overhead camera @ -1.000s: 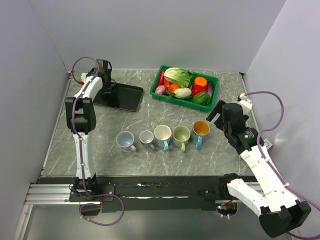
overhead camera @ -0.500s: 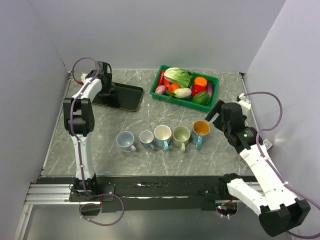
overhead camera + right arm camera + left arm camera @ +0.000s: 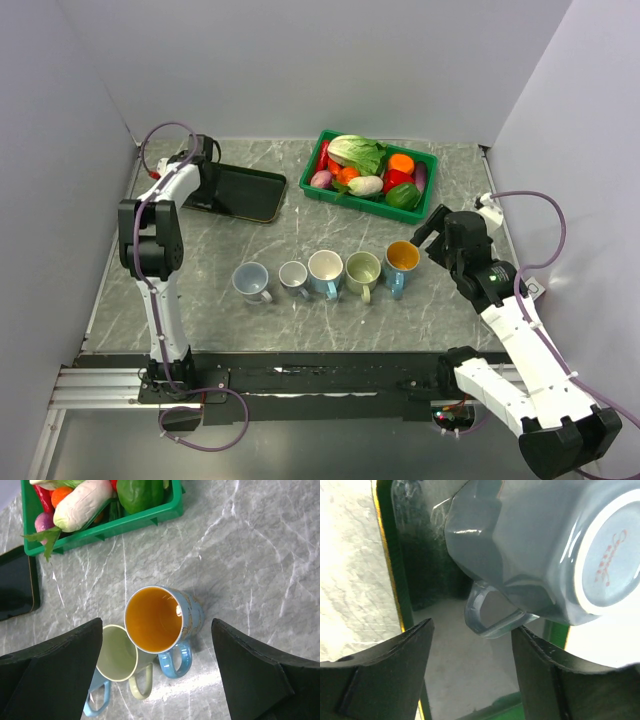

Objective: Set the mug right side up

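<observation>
- The grey-blue mug [image 3: 530,545] sits at the far-left end of the black, gold-rimmed tray [image 3: 245,192]. It is bottom-up, with its pale base ring facing the left wrist camera; it seems tilted rather than flat, though the close view makes that hard to judge.
- The left claw [image 3: 472,645] hangs just over it with its fingers apart. The mug's handle shows between them and nothing is clamped.
- From above, the left arm hides the mug completely.
- A row of five upright mugs [image 3: 325,270] stands mid-desk [image 3: 300,230], well apart from the tray. A green crate [image 3: 350,200] of vegetables [image 3: 365,165] sits behind them.
- The right claw [image 3: 157,622] hovers spread wide above the orange-lined mug [image 3: 155,617] at the row's right end, touching nothing.
- Compared with a second ago, the left wrist has slid toward the front of the desk, still over the tray's left end. The right arm has barely shifted.
- Red cursive script runs across the mug's base, too blurred to read.
</observation>
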{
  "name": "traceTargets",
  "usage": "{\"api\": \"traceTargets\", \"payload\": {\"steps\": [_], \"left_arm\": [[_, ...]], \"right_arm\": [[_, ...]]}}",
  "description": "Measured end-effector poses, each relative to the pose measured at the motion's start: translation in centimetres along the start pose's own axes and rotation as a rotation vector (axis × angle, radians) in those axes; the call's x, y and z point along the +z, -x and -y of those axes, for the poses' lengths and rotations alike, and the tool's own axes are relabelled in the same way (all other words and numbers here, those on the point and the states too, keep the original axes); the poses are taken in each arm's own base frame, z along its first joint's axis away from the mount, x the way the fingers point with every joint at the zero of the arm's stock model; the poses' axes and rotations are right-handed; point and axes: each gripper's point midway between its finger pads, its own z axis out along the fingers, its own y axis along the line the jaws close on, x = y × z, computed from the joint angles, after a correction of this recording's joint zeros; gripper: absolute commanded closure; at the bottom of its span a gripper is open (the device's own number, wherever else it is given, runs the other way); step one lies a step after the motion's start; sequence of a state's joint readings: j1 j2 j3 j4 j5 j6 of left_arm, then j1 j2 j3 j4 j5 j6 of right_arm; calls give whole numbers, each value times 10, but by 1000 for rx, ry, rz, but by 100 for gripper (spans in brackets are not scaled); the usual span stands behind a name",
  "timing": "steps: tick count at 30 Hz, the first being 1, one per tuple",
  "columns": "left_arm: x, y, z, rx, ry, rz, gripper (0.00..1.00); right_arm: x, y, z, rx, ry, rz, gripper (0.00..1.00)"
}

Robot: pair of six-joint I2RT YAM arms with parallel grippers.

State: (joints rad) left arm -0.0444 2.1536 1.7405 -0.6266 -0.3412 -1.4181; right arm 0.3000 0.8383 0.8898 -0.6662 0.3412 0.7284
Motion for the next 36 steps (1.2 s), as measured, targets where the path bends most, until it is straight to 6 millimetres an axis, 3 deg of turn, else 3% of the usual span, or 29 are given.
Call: {"api": "traceTargets", "payload": {"steps": [8, 13, 17, 29, 36], "left_arm": [[-3, 11, -3, 94, 17, 47, 34], [-16, 29, 20, 169, -33, 103, 37], [-19, 37, 27, 208, -51, 125, 47], [-10, 32, 19, 264, -33, 90, 52], [-5, 31, 15, 276, -20, 83, 44]], "right_arm": [[0, -2, -2, 0, 10, -10, 6], [0, -2, -2, 0, 12, -10, 6], [1, -2, -3, 1, 16, -11, 6], [8, -6, -5, -9, 10, -26, 6], [9, -6, -6, -7, 15, -29, 6]]}}
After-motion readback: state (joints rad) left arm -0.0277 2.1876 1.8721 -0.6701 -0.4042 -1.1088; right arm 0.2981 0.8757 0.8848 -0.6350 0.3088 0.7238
